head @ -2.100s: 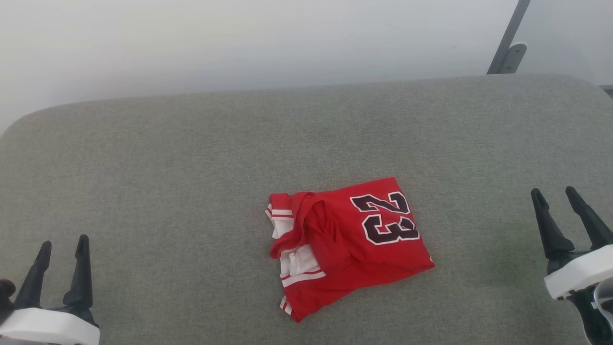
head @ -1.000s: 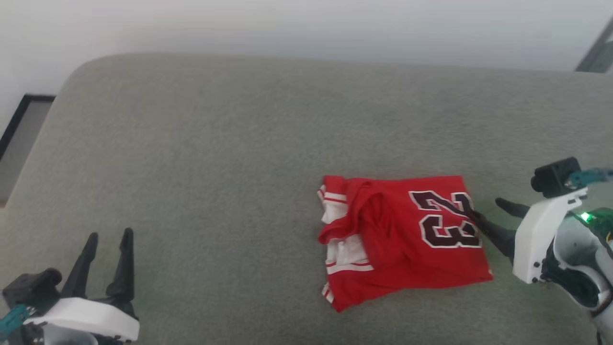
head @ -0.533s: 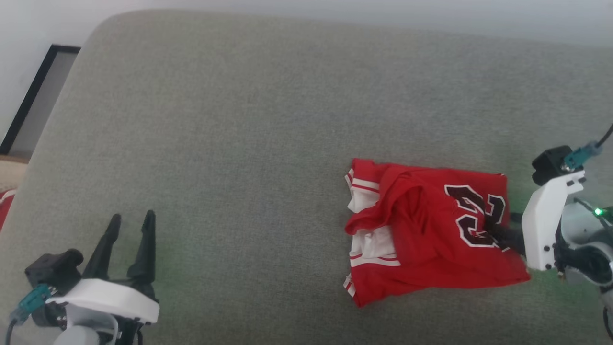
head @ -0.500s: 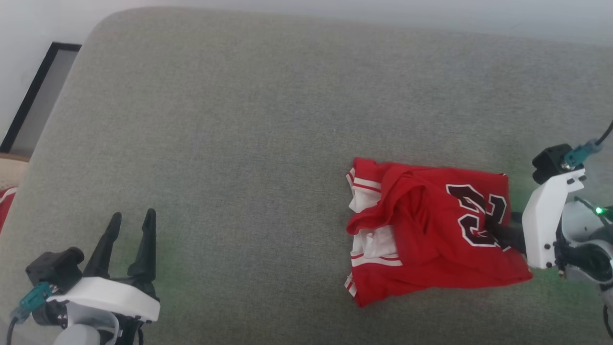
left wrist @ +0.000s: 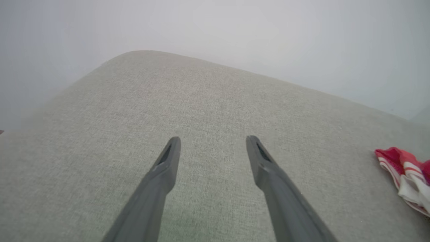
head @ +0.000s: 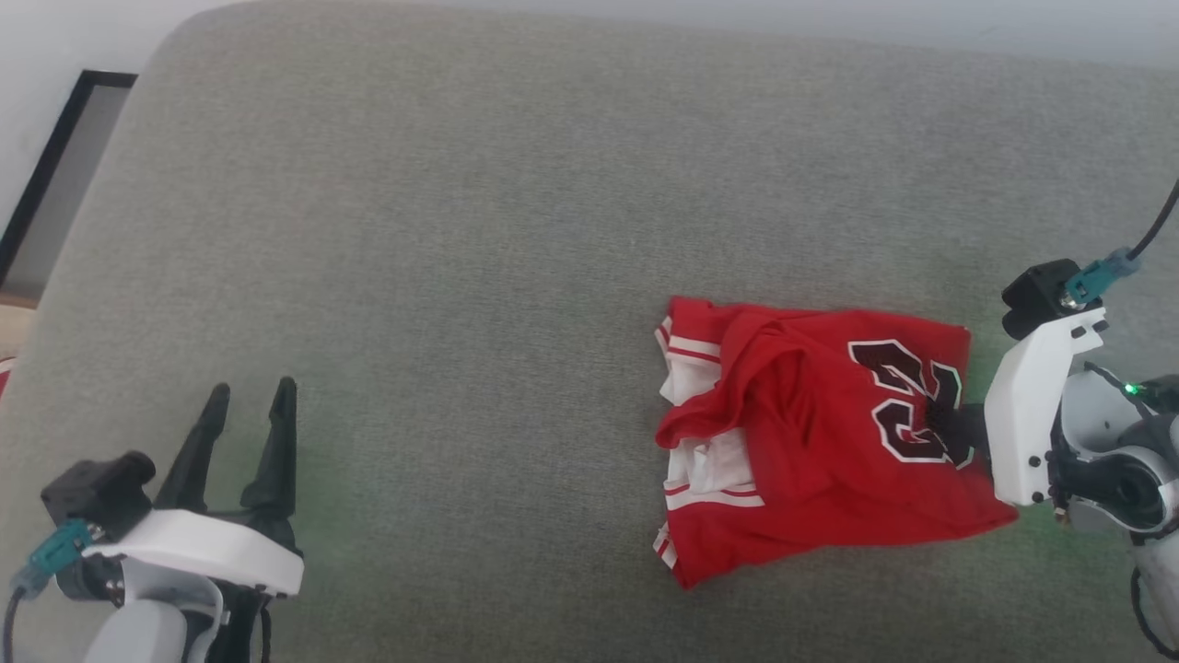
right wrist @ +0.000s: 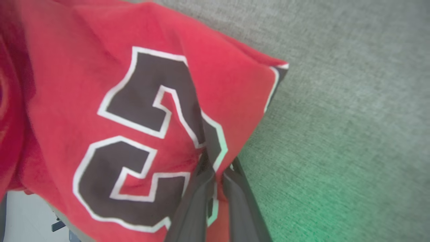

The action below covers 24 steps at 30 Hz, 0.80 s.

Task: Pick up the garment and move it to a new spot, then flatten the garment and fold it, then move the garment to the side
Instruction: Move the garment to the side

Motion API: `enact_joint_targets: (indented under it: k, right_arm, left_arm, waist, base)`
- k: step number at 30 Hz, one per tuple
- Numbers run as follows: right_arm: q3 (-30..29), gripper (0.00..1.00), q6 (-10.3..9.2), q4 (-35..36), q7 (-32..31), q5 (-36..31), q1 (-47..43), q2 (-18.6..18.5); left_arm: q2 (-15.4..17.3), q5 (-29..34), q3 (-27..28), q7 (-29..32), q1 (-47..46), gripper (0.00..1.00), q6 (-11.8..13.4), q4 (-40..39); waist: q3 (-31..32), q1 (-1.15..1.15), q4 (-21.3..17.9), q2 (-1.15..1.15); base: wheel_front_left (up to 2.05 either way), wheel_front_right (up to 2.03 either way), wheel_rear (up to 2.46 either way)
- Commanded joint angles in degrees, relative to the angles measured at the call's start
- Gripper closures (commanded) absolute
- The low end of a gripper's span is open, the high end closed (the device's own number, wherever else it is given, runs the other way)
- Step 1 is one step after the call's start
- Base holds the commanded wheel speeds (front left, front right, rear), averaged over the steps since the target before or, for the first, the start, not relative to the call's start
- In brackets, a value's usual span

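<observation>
I see right gripper [right wrist: 217, 165] pinched shut on garment [head: 801, 433] at number edge. Garment: soft red knit, rumpled fold, right of centre on grey woven cushion [head: 414, 230]. Left gripper [head: 250, 389] spread wide, empty, well apart.

A big grey cloth cushion [head: 461, 230] with round corners. White wall [head: 55, 28] at twelve o'clock. Black frame [head: 48, 158] at ten o'clock.

The garment [head: 811, 451] lies on the desk [head: 507, 230], right of the middle and toward the near edge. The right hand [head: 949, 431] sits at its right edge, pinching the cloth there. The left hand [head: 250, 387] is over the desk's near left part, well apart from it.
</observation>
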State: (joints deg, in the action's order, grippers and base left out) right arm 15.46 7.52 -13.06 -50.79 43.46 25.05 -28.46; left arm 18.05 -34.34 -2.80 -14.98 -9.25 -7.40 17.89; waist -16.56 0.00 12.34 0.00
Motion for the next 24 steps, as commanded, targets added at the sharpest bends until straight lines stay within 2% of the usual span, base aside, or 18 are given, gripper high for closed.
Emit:
enact_joint_targets:
  k: [1,13,17,24]
  right_arm:
    - [-0.6,1.00,-0.09,0.0,-0.3,-0.9,-0.9,0.0]
    - [-8.6,1.00,-0.07,2.6,0.1,-3.9,2.5,-1.7]
    - [-11.9,1.00,-0.07,1.9,1.0,-5.5,4.9,-3.2]
    - [-14.2,1.00,-0.07,0.5,3.3,-7.3,8.9,-5.0]
  left_arm:
    - [0.4,0.1,-0.3,-0.3,-1.0,0.00,-0.1,-0.4]
    - [2.2,0.2,-3.6,-0.3,-4.9,0.00,-0.1,-1.1]
    - [2.9,0.5,-5.7,-0.3,-7.6,0.00,-0.1,-1.1]
    - [4.4,0.3,-8.6,-0.2,-11.8,0.00,-0.1,-1.0]
  waist:
    - [0.0,0.00,-0.7,0.00]
    - [-1.1,0.00,-6.3,0.00]
    - [-2.4,0.00,-9.6,0.00]
    - [-5.0,0.00,-14.4,0.00]
  base:
    - [0.00,0.00,0.00]
    - [0.00,0.00,0.00]
    - [0.00,0.00,0.00]
    - [0.00,0.00,0.00]
